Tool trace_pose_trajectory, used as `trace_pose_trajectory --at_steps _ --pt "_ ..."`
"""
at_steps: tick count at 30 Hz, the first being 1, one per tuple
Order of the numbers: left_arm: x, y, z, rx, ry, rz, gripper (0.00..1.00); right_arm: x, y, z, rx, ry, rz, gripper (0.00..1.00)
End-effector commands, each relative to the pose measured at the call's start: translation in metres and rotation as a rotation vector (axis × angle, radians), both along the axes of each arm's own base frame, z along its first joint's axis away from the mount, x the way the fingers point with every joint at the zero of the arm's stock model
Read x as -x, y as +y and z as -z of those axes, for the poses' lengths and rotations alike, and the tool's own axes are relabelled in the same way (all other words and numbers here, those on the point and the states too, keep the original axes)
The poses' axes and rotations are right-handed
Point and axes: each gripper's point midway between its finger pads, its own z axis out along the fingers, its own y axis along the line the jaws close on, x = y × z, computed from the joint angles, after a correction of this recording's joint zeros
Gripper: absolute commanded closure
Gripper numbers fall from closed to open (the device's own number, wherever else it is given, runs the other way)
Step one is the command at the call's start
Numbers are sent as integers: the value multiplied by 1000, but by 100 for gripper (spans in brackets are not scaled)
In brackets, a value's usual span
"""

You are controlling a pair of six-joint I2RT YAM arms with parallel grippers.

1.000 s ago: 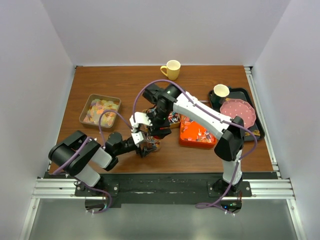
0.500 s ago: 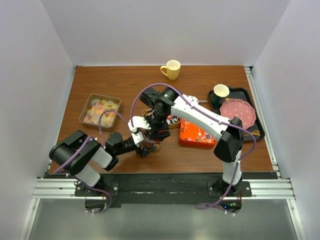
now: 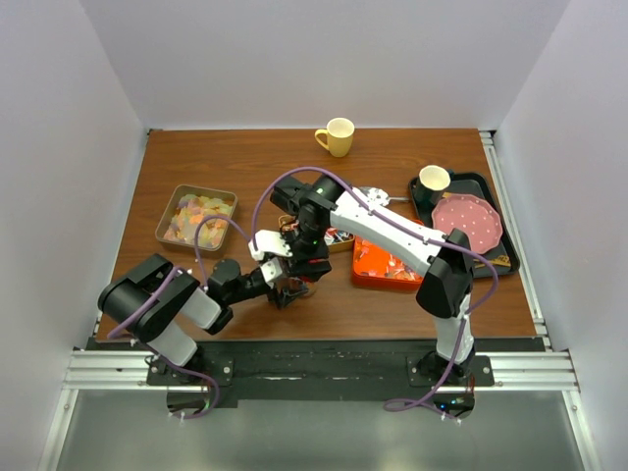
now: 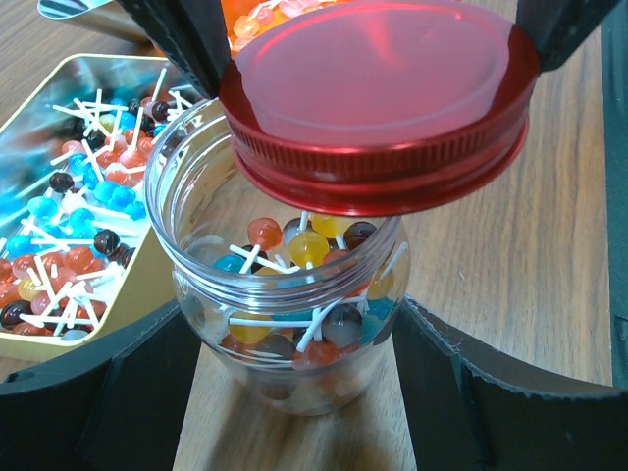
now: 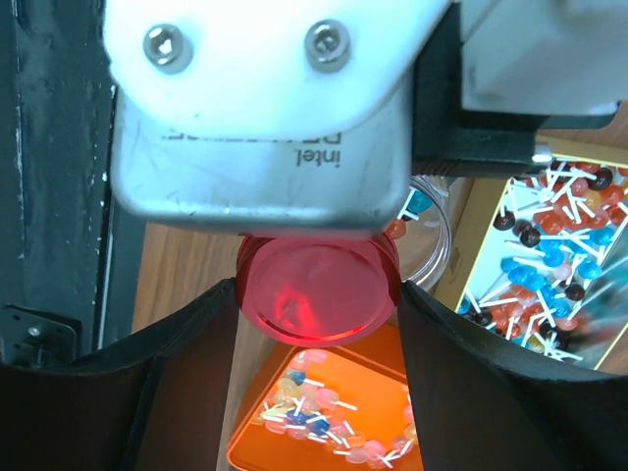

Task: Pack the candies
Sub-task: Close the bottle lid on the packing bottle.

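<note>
At the table's near middle, the left gripper is clamped on both sides of an upright clear jar. The jar is part full of round stick candies. The right gripper pinches the red lid by its rim. The lid sits over the jar mouth, off-centre, with part of the mouth uncovered; contact with the rim is unclear. More candies lie in the gold tin just beside the jar and in the orange tray. Pastel candies fill the grey tin, well apart.
</note>
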Motion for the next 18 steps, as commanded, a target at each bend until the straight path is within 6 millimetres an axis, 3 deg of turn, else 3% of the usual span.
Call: trace_pose_trajectory --at_steps 1,9,18 --pt "-7 -4 -8 17 -35 -6 90 1 7 6 -2 20 57 53" --pt "-7 -5 -8 19 -29 -2 90 -23 24 6 -37 -67 150 53" --pt "-7 -6 -6 20 -14 -2 91 -34 20 -1 -65 -147 186 57"
